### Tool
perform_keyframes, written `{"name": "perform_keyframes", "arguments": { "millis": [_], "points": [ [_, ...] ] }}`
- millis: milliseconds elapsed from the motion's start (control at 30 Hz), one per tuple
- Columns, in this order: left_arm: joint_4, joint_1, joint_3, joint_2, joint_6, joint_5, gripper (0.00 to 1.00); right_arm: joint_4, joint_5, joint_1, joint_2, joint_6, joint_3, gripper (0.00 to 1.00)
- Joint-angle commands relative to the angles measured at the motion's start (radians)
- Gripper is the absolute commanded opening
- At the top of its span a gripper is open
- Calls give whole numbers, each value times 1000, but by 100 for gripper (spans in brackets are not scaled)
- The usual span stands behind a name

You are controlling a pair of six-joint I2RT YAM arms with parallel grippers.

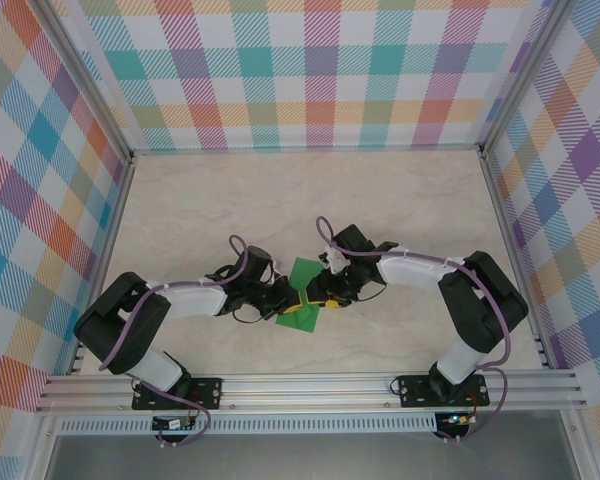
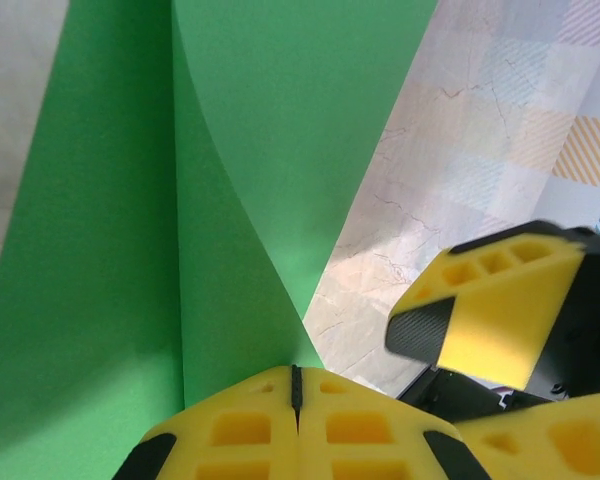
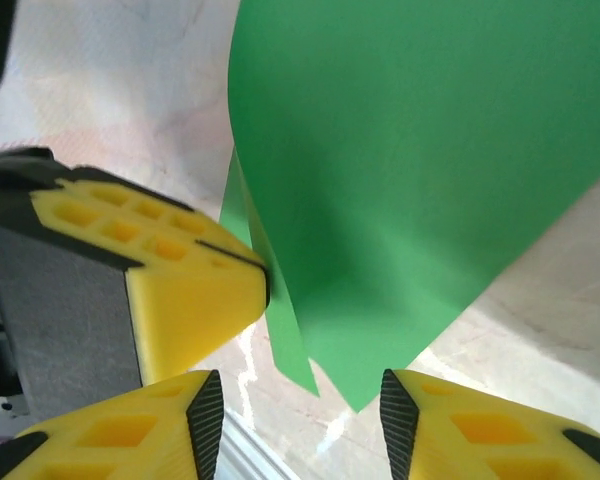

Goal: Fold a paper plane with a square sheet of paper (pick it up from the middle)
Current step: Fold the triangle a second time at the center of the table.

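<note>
Where the overhead camera looks down, the sheet of paper sits near the middle of the worktop's near edge, between the left arm and right arm, both equally close. From the left wrist, the left pincer is clenched on the sheet's lower end at a crease, and the paper's long axis runs straight ahead of it. From the right wrist, the right pincer stands released, fingers apart, with the sheet's pointed tip hanging between them and apparently untouched. The other views hide that gap. I judge that a clean pinch needs the tip centred first.
</note>
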Motion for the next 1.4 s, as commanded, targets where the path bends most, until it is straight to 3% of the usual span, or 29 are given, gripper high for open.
{"name": "perform_keyframes", "arguments": {
  "millis": [0,400,700,867,1033,1167,1367],
  "points": [
    [1,-14,15,-6,-10,-19,3,76,-95,2,22,12,-16,46],
    [-4,-15,17,-6,-10,-20,2,101,-100,11,95,-7,-27,40],
    [-7,-14,18,-6,-11,-23,2,145,-134,11,100,8,-46,20],
    [-9,-15,21,-12,-11,-20,2,104,-88,11,95,-12,-30,8],
    [-9,-16,29,-31,-4,-24,3,21,-3,10,91,-62,4,4],
    [-14,-25,26,-56,2,-74,10,-51,58,10,97,-115,45,4],
    [-115,-93,37,-106,38,-268,30,-111,109,8,112,-181,92,3]
  ]
}}
